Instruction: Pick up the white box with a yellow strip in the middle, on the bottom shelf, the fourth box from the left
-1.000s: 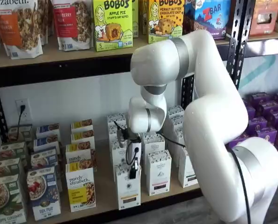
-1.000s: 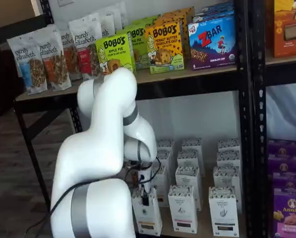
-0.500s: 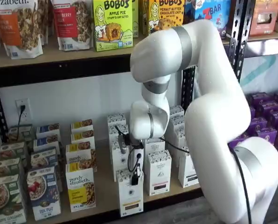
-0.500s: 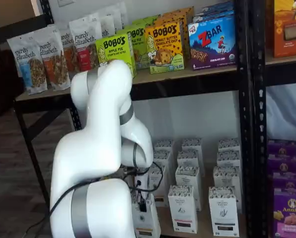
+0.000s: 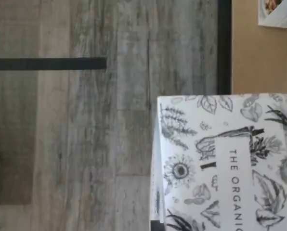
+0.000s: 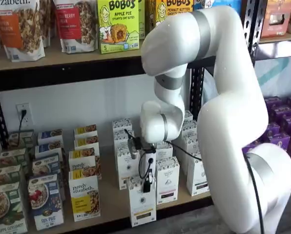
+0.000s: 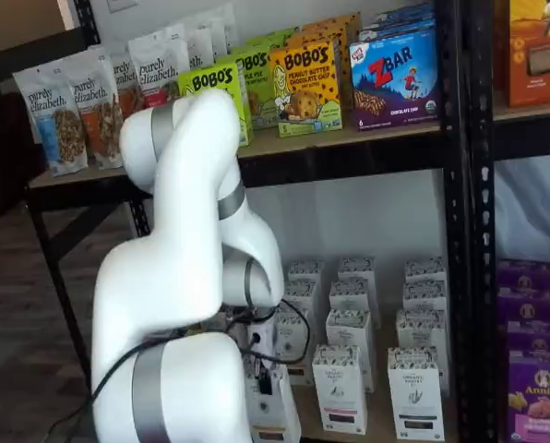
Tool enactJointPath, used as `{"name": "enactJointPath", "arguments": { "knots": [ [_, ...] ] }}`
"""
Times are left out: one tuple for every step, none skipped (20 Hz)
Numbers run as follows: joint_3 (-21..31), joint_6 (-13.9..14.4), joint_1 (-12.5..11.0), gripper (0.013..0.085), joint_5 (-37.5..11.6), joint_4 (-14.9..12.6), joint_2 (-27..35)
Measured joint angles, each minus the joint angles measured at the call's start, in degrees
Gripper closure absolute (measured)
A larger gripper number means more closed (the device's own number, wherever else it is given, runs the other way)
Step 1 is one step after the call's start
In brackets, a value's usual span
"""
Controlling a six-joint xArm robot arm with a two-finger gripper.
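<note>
Gripper [image 6: 146, 186] clamping the top of the white box [image 6: 142, 207] at the front edge of the bottom shelf [image 6: 111, 202].

Nearest, the black fingers [image 7: 265, 382] are closing on the box's speckled top band in both shelf views, jaws narrow, box standing upright with its lower end at or just past the shelf's front lip; whether it is resting on the board cannot be told. The wrist view is looking down on the carton's leaf-printed top [image 5: 225, 163], grey plank floor [image 5: 85, 134] beside it. Behind, rows of like white cartons [image 6: 167, 179] are standing on the board; purely elizabeth boxes [image 6: 84, 199] are sitting beside them. Farther up, Bobo's boxes [image 6: 117, 24] are lining the upper shelf [image 6: 62, 58].
</note>
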Motion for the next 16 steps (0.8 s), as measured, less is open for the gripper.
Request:
{"name": "enactJointPath", "arguments": {
  "knots": [
    [0.5, 0.2, -0.1, 0.0530, 0.3, -0.3, -0.5],
    [0.9, 0.1, -0.2, 0.0530, 1.1, -0.3, -1.3],
    [1.4, 0.1, -0.4, 0.0530, 2.0, -0.4, -2.2],
    [2.1, 0.7, -0.6, 0.0530, 2.6, -1.3, -3.1],
    [2.8, 1.5, -0.8, 0.0530, 3.2, -2.2, -4.1],
    [3.7, 2.3, -0.9, 0.0530, 3.5, -3.2, -5.2],
    [4.7, 2.7, -0.9, 0.0530, 3.4, -3.7, -6.4],
    [5.7, 3.1, -0.9, 0.0530, 3.2, -4.1, -7.5],
    [6.6, 3.5, -0.9, 0.0530, 3.0, -4.5, -8.4],
    [7.8, 4.3, -1.0, 0.0530, 3.0, -5.4, -9.9],
    [8.8, 4.9, -1.2, 0.0530, 3.7, -6.2, -11.4],
    [9.6, 5.5, -1.3, 0.0530, 4.3, -7.0, -12.7],
    [10.2, 6.1, -1.5, 0.0530, 5.0, -7.7, -13.8],
    [10.8, 6.6, -1.7, 0.0530, 5.8, -8.5, -15.0],
    [11.5, 6.9, -1.9, 0.0530, 6.8, -9.0, -16.3],
    [12.2, 7.1, -2.2, 0.0530, 7.9, -9.5, -18.0]
  ]
}}
